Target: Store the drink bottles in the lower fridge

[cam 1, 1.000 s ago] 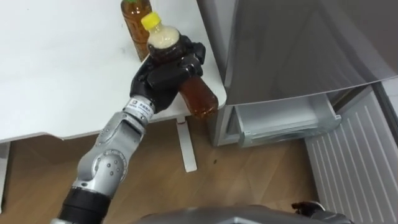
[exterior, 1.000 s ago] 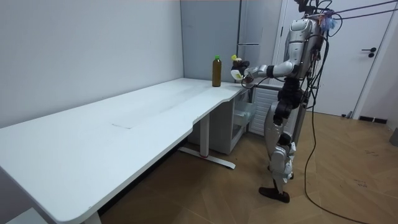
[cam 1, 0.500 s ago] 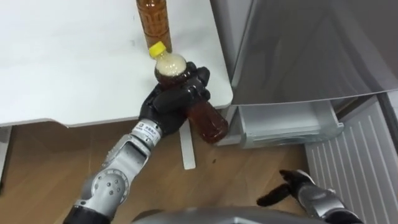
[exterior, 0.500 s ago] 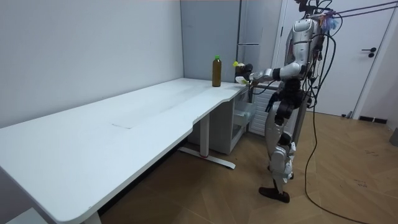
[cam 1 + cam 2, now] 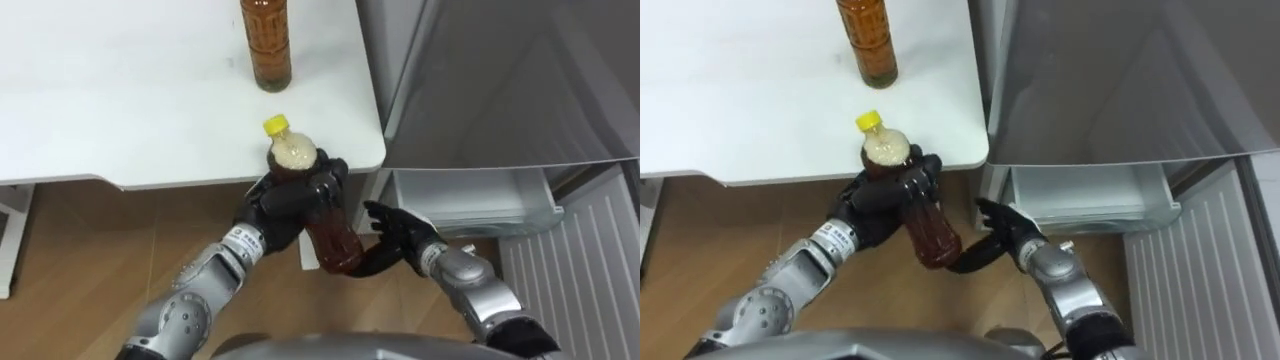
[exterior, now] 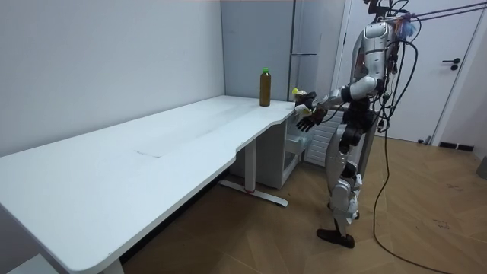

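Where the worktop (image 5: 120, 90) ends, frame centre: bottle (image 5: 335, 245), yellow cap, gripped in curled left robot hand (image 5: 280, 200); right robot hand (image 5: 400, 230) spread, empty, just beside its base; second bottle (image 5: 267, 45) upright, top centre.

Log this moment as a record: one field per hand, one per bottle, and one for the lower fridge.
left hand: curled round the yellow-capped bottle, holding it in the air in front of the table corner
right hand: open, fingers spread beside that bottle's lower end; contact unclear
second bottle: upright on the table, near the fridge-side edge
lower fridge: open, its pale inside exposed
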You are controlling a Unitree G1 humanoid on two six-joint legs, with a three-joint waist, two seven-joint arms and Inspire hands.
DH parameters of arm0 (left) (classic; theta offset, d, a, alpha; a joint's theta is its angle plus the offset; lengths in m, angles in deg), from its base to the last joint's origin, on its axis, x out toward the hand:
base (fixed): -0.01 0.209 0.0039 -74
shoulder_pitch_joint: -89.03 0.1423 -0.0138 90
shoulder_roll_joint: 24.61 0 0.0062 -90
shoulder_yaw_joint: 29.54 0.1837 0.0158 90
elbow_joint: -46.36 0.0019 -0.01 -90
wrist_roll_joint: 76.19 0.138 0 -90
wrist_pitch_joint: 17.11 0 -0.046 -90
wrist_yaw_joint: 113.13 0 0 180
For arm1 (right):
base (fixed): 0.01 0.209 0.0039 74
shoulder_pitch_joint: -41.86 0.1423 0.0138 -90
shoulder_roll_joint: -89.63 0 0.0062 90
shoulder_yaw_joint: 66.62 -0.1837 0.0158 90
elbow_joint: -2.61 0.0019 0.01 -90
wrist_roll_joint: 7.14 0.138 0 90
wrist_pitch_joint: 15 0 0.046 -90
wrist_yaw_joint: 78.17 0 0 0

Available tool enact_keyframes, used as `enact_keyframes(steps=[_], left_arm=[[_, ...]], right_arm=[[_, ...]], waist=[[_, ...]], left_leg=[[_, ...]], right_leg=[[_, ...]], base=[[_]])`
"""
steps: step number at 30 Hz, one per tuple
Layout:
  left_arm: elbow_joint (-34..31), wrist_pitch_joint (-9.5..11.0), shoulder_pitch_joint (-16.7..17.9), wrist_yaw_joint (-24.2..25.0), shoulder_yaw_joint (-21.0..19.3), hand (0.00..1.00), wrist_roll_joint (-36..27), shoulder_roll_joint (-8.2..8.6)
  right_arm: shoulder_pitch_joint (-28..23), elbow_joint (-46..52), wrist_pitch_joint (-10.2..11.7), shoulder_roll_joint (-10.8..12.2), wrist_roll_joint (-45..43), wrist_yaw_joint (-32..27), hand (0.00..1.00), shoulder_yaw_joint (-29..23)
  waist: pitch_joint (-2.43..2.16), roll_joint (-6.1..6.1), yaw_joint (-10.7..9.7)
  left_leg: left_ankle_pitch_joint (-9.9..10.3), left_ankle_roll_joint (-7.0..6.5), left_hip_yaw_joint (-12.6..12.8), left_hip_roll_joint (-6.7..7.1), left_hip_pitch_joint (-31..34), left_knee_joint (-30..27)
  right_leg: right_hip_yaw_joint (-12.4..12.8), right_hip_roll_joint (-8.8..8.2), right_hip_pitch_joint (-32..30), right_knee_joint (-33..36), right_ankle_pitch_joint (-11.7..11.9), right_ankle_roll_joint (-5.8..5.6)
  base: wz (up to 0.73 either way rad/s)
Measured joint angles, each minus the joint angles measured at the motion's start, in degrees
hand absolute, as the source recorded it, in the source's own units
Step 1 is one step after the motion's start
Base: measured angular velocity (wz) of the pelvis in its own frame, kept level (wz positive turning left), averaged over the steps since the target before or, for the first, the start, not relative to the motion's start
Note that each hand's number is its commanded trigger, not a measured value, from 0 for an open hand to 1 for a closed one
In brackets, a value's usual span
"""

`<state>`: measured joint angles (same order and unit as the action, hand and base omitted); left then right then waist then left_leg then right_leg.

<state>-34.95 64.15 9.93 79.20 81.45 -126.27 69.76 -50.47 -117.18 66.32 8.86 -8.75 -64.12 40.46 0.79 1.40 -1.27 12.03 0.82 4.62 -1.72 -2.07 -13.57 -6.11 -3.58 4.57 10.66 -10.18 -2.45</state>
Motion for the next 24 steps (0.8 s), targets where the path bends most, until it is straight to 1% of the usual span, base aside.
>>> enact_keyframes(steps=[1, 2, 5, 9, 11, 13, 15, 17, 19, 22, 24], left_arm=[[0.0, 0.0, 0.0, 0.2, -0.2, 1.00, 0.6, 0.09], [-0.1, 0.0, -0.1, 0.6, -0.5, 1.00, 0.7, 0.21], [-0.2, 0.3, -0.1, 2.2, -1.7, 1.00, 1.1, 0.01], [-0.8, 0.9, -0.1, 3.5, -2.3, 1.00, 1.3, -0.06], [-0.8, 1.3, -0.1, 4.4, -2.7, 1.00, 1.5, -0.13], [-0.8, 2.4, -0.1, 4.8, -3.4, 1.00, 4.9, -0.02], [-0.8, 2.9, -0.1, 5.7, -4.0, 1.00, 8.1, -0.01], [-1.6, 3.1, -0.1, 6.3, -3.9, 1.00, 11.8, -0.41], [-2.4, 3.3, -0.2, 7.1, -4.0, 1.00, 16.1, -0.54], [-2.6, 4.1, -0.3, 8.0, -4.2, 1.00, 19.5, -0.55], [-2.6, 4.1, -0.4, 8.2, -4.5, 1.00, 20.6, -0.56]], right_arm=[[-0.2, 2.0, 0.0, -0.2, -0.1, 0.8, 0.00, 0.2], [-0.2, 2.5, 0.0, -0.6, -0.2, 1.2, 0.00, 0.2], [-0.4, 5.0, -0.1, -1.8, -0.2, 3.2, 0.00, 0.3], [-2.2, 10.0, -0.1, -3.9, 0.1, 6.0, 0.00, 0.4], [-2.8, 11.9, -0.1, -4.4, 0.0, 7.5, 0.00, 0.3], [-3.5, 13.8, -0.1, -5.2, -0.1, 10.3, 0.00, -0.5], [-3.5, 14.8, -0.1, -6.0, -0.5, 12.7, 0.00, -0.5], [-3.4, 15.0, -0.1, -6.5, -1.0, 14.8, 0.00, -0.5], [-3.4, 15.6, -0.1, -6.9, -1.3, 16.9, 0.00, -0.5], [-3.4, 16.7, 0.2, -7.2, -1.2, 18.5, 0.00, -0.6], [-3.4, 17.2, 1.1, -7.1, -1.2, 19.2, 0.00, -0.6]], waist=[[-0.15, -0.14, 0.0], [-0.15, -0.19, 0.0], [-0.38, -0.60, 0.2], [-0.37, -0.65, 0.3], [-0.24, -0.43, 0.3], [0.08, 0.09, 0.3], [0.30, 0.55, 0.3], [0.10, 1.18, 0.4], [-0.05, 1.86, 1.2], [-0.06, 2.33, 1.7], [-0.02, 2.41, 1.8]], left_leg=[[0.0, -0.01, 0.0, 0.00, 0.5, -0.1], [0.0, -0.02, 0.0, 0.01, 0.6, -0.1], [0.0, -0.03, 0.0, 0.03, 0.6, -0.1], [0.0, -0.03, 0.0, 0.01, 0.3, -0.1], [0.0, -0.03, 0.0, 0.03, 0.3, -0.1], [0.0, -0.03, 0.0, 0.01, 0.4, -0.3], [0.0, -0.04, 0.0, 0.00, 0.5, -0.3], [0.0, -0.05, -0.2, 0.00, 0.9, -0.3], [0.0, -0.07, -0.2, 0.00, 1.1, -0.6], [0.0, -0.12, -0.2, 0.00, 1.2, -1.0], [0.0, -0.13, -0.2, 0.00, 1.4, -1.0]], right_leg=[[0.0, -0.01, -0.5, 0.1, 0.0, 0.00], [0.0, -0.03, -0.6, 0.1, 0.0, 0.01], [-0.2, -0.10, -0.7, 0.3, 0.0, 0.01], [-0.6, -0.21, -0.8, 1.2, 0.0, -0.05], [-0.7, -0.26, -0.8, 1.2, 0.0, -0.05], [-1.1, -0.32, -0.8, 1.3, 0.0, -0.05], [-1.3, -0.35, -1.0, 1.5, -0.1, -0.04], [-1.9, -0.44, -1.3, 1.5, -0.1, 0.03], [-1.8, -0.43, -1.5, 1.5, -0.1, 0.05], [-1.8, -0.45, -1.5, 1.5, -0.1, 0.05], [-1.8, -0.45, -1.6, 1.6, -0.1, 0.05]], base=[[0.00], [0.00], [0.00], [0.00], [0.00], [0.00], [0.00], [0.00], [0.00], [0.00], [0.00]])
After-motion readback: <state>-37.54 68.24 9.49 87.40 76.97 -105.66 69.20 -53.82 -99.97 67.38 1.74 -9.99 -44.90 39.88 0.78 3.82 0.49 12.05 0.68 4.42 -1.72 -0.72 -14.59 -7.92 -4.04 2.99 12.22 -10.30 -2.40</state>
